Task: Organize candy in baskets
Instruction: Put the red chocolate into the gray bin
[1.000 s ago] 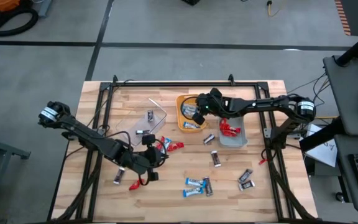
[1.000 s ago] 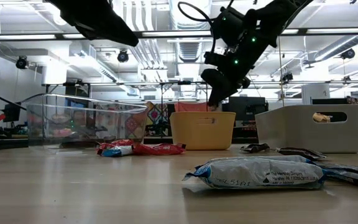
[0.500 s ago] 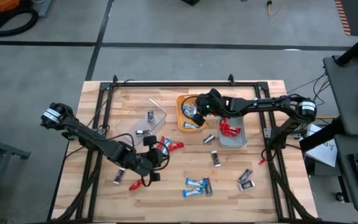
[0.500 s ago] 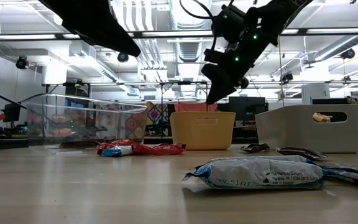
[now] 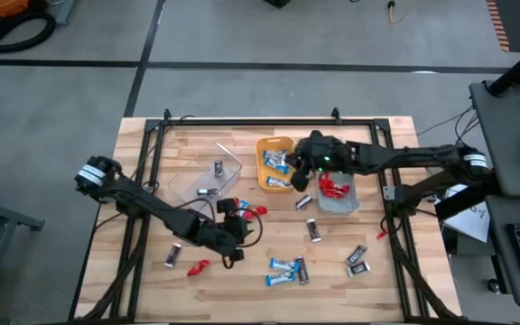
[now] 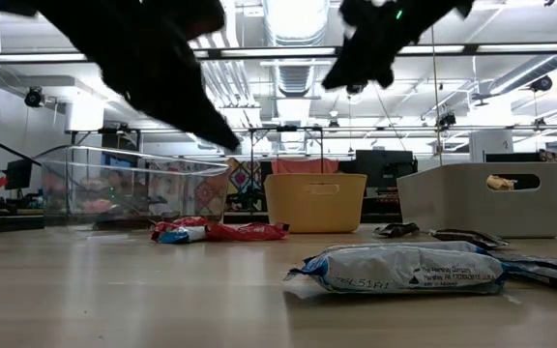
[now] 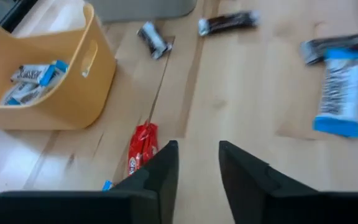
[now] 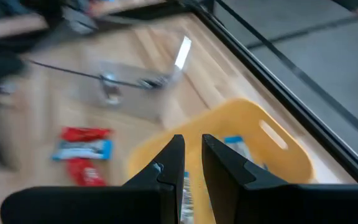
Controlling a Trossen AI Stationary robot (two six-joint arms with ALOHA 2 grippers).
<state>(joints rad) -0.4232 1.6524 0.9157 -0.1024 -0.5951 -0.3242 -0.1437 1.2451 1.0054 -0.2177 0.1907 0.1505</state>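
My left gripper [image 5: 242, 227] [image 7: 197, 152] hangs open above the table's middle, nothing between its fingers. A red candy [image 7: 143, 146] [image 5: 253, 212] lies flat on the wood just beside its fingertips. My right gripper [image 5: 301, 173] [image 8: 191, 143] hovers by the orange basket's [image 5: 275, 165] right rim, fingers a narrow gap apart and empty. Blue-and-white candy [image 5: 274, 161] lies in the orange basket, red candy [image 5: 332, 187] in the grey basket [image 5: 339, 200], and dark candy [image 5: 218, 167] in the clear basket [image 5: 208, 178].
Loose candy lies on the near half of the table: blue-and-white bars [image 5: 283, 265], dark bars [image 5: 357, 262] [image 5: 314, 230], and at the near left a red one [image 5: 197, 267] and a dark one [image 5: 172, 255]. A black frame [image 5: 242, 121] borders the tabletop.
My left gripper has gone toward the table's right edge and come down nearer the wood, close to the red candy in the middle. My right gripper has risen from over the orange basket and shifted toward the grey basket.
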